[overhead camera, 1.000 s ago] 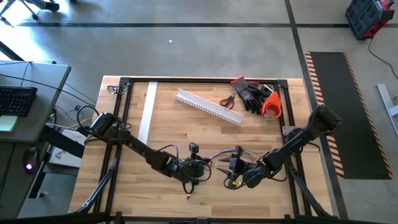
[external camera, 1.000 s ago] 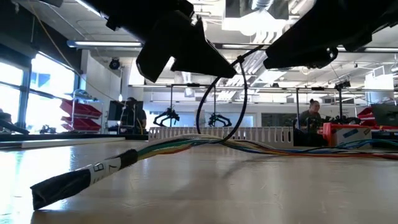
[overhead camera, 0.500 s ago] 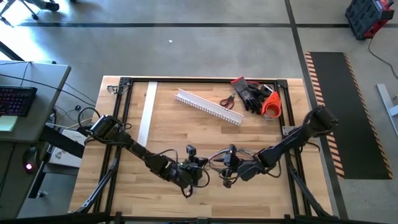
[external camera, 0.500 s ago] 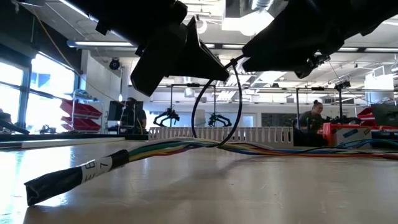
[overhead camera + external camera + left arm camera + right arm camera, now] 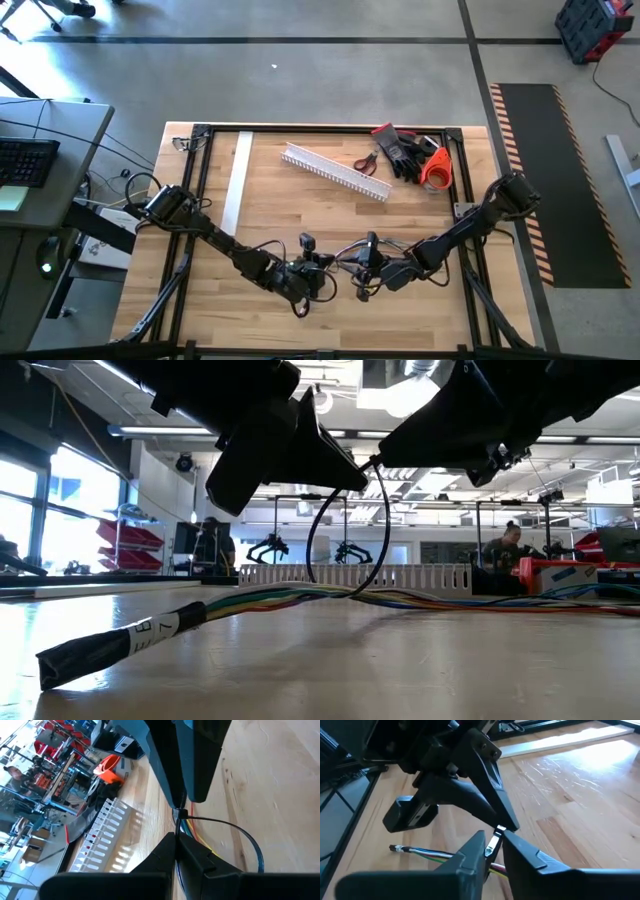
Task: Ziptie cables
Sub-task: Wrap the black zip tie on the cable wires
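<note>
Two dark arm bodies are filling the top of the low view, with both grippers' fingers showing there. From above, the left gripper [image 5: 305, 277] and the right gripper [image 5: 363, 272] are crowding together near the front of the table [image 5: 270, 205], hiding most of what is lying between them. Whether the right gripper is clamping anything is not showing; a small pale piece is sitting at its tip in its wrist view.

A white comb-toothed duct [image 5: 335, 172], scissors [image 5: 366, 161], dark gloves [image 5: 405, 150] and an orange object [image 5: 435, 168] are lying at the far side, well apart from the work. A pale strip [image 5: 237, 180] is lying along the left. Two people [image 5: 212, 545] are sitting in the room behind.

The cables [image 5: 290, 598] are lying flat on the wood, running beneath both grippers, their black-sleeved end [image 5: 85, 657] pointing outward. A thin black zip tie [image 5: 385, 530] is arching up from them. The left fingers [image 5: 165, 775] are pressing fully together on its strap, well above the cables.
</note>
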Controlling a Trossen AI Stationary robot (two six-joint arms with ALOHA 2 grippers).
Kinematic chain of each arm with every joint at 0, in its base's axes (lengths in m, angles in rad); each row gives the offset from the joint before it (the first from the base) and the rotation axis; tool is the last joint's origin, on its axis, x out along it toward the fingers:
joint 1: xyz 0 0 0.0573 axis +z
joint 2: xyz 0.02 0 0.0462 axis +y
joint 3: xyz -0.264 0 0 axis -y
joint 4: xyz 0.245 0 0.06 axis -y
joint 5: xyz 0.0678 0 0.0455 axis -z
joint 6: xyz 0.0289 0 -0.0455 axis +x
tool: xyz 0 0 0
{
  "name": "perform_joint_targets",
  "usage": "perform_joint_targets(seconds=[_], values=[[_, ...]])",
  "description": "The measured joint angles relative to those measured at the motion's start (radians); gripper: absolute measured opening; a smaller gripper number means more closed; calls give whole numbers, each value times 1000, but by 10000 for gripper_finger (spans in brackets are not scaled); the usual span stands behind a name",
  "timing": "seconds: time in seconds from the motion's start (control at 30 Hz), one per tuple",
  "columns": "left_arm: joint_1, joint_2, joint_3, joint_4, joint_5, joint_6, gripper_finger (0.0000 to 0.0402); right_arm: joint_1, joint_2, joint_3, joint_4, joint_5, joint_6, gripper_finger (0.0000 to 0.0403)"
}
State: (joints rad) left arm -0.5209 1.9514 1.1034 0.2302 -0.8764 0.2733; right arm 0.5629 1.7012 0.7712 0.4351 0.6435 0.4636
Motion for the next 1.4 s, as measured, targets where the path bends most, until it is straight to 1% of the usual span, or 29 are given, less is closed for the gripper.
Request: perform_joint_targets(seconds=[0.2,0.33,0.43,0.53,0.63,0.73,0.87,0.97,1.1,1.2,1.3,1.4], values=[[-6,0,0,-2,0,-6,0,0,0,0,-16,10,-1,6],[-4,0,0,-1,8,-19,7,14,0,0,-61,39,7,2],[-4,0,0,4,60,-30,31,30,0,0,-132,45,14,0],[10,0,0,9,157,-69,65,48,2,0,-189,63,-1,0],[41,0,0,12,276,-134,97,68,34,0,-182,65,-105,0],[73,0,0,33,363,-180,122,87,80,0,-111,70,-241,0],[108,0,0,69,472,-192,143,105,114,0,3,97,-440,0],[129,-2,0,72,560,-203,151,108,114,-1,33,108,-571,0],[157,-2,-1,70,689,-250,151,114,105,0,51,148,-695,0],[176,-2,-1,76,766,-273,144,126,105,0,53,177,-770,0],[190,-2,-1,78,811,-273,131,136,105,0,68,189,-833,0],[196,-2,-1,95,838,-272,114,140,105,0,68,191,-856,0]])
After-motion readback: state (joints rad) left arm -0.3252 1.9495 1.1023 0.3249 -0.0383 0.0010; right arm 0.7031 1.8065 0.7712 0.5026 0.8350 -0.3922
